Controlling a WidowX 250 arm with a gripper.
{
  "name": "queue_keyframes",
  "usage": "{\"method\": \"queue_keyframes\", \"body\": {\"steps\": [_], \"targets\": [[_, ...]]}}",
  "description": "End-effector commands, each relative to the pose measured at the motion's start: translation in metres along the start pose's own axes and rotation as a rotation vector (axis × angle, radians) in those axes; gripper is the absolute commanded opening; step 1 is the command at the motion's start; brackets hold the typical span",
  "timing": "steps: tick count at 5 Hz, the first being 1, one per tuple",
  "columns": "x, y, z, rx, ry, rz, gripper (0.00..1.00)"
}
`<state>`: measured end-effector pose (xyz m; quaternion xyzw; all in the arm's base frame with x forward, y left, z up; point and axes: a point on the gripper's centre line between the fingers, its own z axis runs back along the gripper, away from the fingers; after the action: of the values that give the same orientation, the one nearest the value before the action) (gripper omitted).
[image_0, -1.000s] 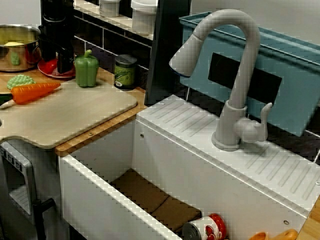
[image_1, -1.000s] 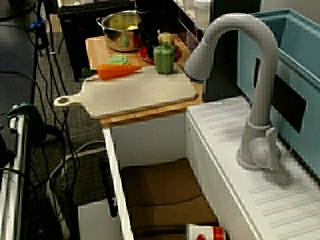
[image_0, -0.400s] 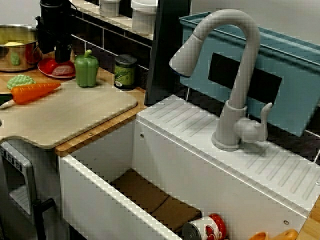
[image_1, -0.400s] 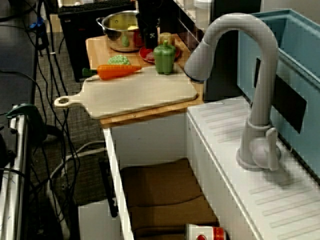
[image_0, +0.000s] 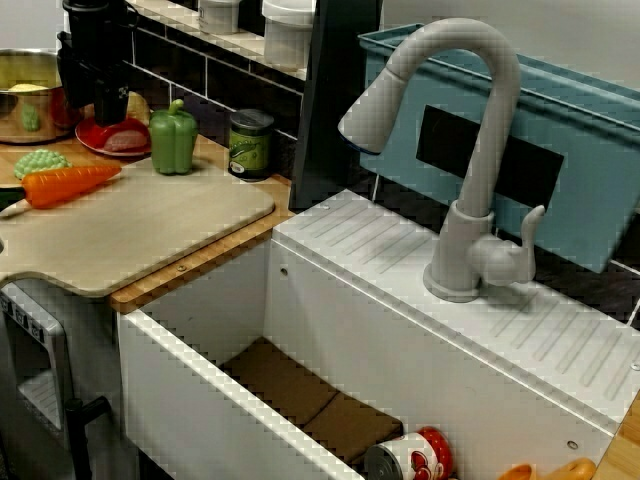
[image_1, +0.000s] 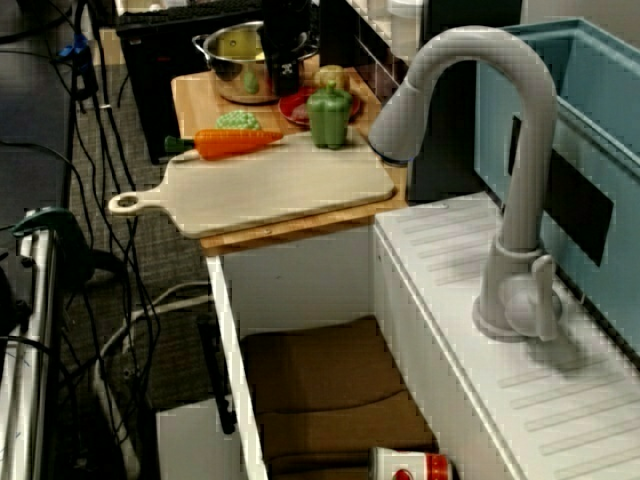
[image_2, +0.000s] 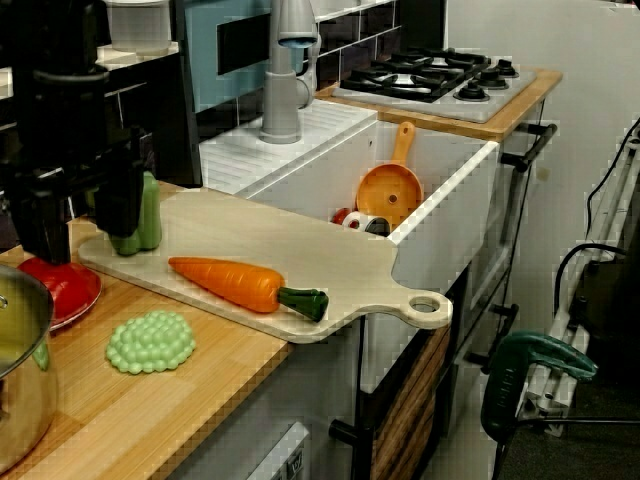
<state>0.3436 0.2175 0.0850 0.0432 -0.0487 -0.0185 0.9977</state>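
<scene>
My black gripper (image_0: 95, 100) hangs open over the back of the wooden counter, between the red plate (image_0: 112, 138) and the steel pot (image_0: 30, 98). In the view from the pot end, the gripper (image_2: 82, 215) shows two separate fingers (image_2: 45, 228) with nothing between them, just above the red plate (image_2: 62, 287). A green pepper (image_0: 173, 138) stands right beside it, partly hidden by a finger in the view from the pot end. On the cutting board (image_0: 140, 225) lies an orange carrot (image_0: 70, 183). In the view along the counter, the gripper (image_1: 284, 72) hides part of the pot (image_1: 232, 45).
A green bumpy toy (image_2: 150, 341) lies on the counter near the pot. A green can (image_0: 250, 143) stands by the wall. The white sink (image_0: 200, 395) holds a red-and-white can (image_0: 415, 457) and an orange strainer (image_2: 388, 190). A grey faucet (image_0: 470, 150) arches over it.
The gripper has lifted and shifted left, from low over the red plate toward the pot. The plate, pepper and carrot have not moved.
</scene>
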Motion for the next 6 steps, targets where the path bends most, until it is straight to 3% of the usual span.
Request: {"method": "queue_keyframes", "body": {"steps": [1, 6], "targets": [[-0.015, -0.003, 0.038, 0.029, -0.071, -0.079, 1.00], [-0.050, -0.039, 0.035, 0.021, -0.043, -0.128, 1.00]]}}
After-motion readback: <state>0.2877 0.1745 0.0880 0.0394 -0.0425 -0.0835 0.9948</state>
